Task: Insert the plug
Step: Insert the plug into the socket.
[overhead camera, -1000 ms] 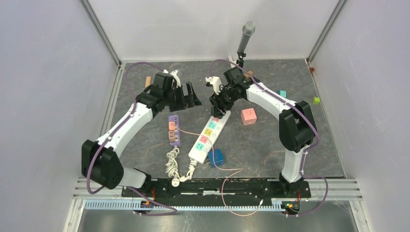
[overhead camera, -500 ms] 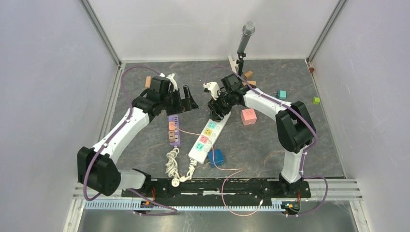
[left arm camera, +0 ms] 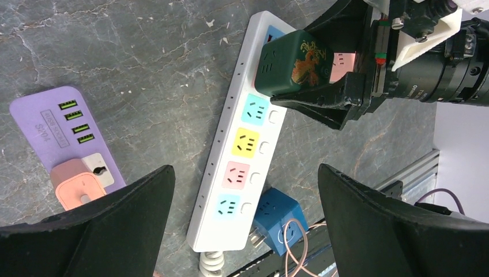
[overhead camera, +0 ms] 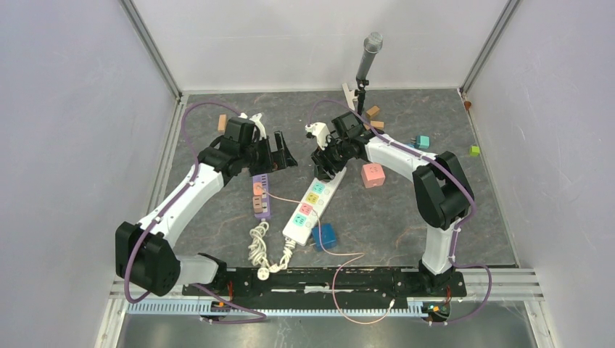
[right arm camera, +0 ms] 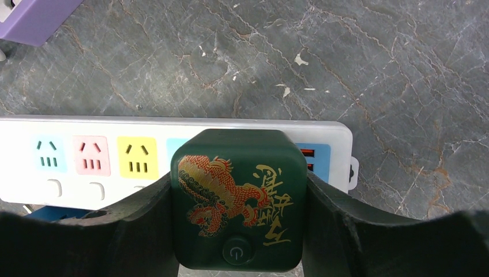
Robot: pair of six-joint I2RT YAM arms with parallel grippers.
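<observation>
Now: right gripper [right arm camera: 239, 189] clamps green plug [left arm camera: 291, 63], dragon face up, over far end of white power strip [left arm camera: 242, 144], long axis diagonal; left gripper [left arm camera: 245, 173] spread wide.

Green plug [right arm camera: 239, 199]: you'll find a gold dragon emblem and gold Chinese characters on its top face, too stylised to read. A power symbol marks the round button [right arm camera: 237, 252] below them. Purple strip [left arm camera: 55, 130]: small grey lettering printed sideways, illegible. Camera lens [left arm camera: 438, 75]: white print on the ring, too small to read.
</observation>
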